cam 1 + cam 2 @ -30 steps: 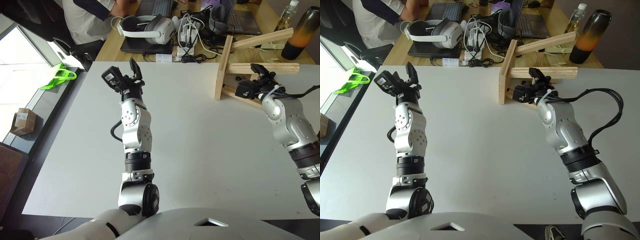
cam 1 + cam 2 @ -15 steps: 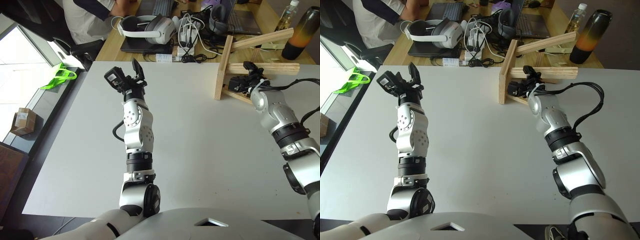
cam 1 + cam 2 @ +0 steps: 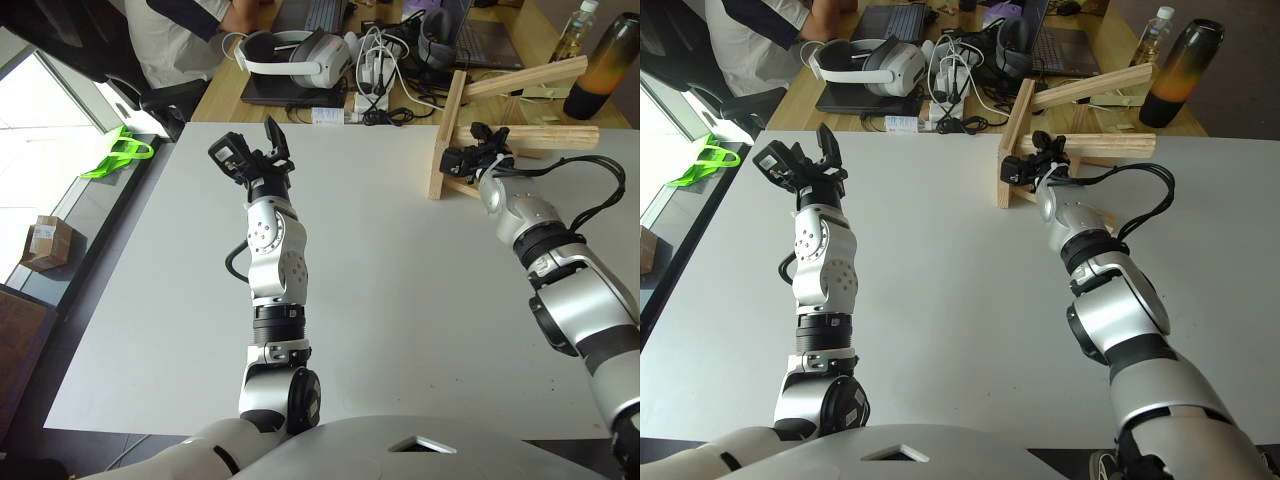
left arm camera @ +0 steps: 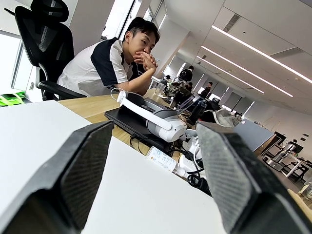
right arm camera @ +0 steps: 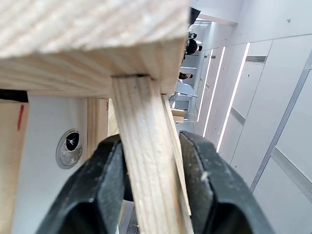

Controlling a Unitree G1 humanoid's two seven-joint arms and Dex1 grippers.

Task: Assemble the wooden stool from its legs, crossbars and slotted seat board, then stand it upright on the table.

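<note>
The wooden stool lies on its side at the far right of the white table (image 3: 380, 300). Its seat board (image 3: 445, 130) stands on edge and its legs (image 3: 545, 135) point right. My right gripper (image 3: 468, 155) is right beside the seat board, shut on a stool leg (image 5: 146, 161) where it enters the board (image 5: 87, 39); a dark finger (image 5: 105, 180) presses each side of the leg. My left gripper (image 3: 258, 150) is raised over the table's back left, far from the stool, open (image 4: 155, 129) and holding nothing.
Behind the table's far edge is a wooden desk with a white headset (image 3: 290, 50), cables (image 3: 385, 60), a laptop and a dark bottle (image 3: 605, 65) close to the stool's upper leg. The table's left edge drops to the floor.
My right gripper has moved left along the stool toward the seat board and now grips the leg there. The left gripper shifted slightly. The stool has stayed put.
</note>
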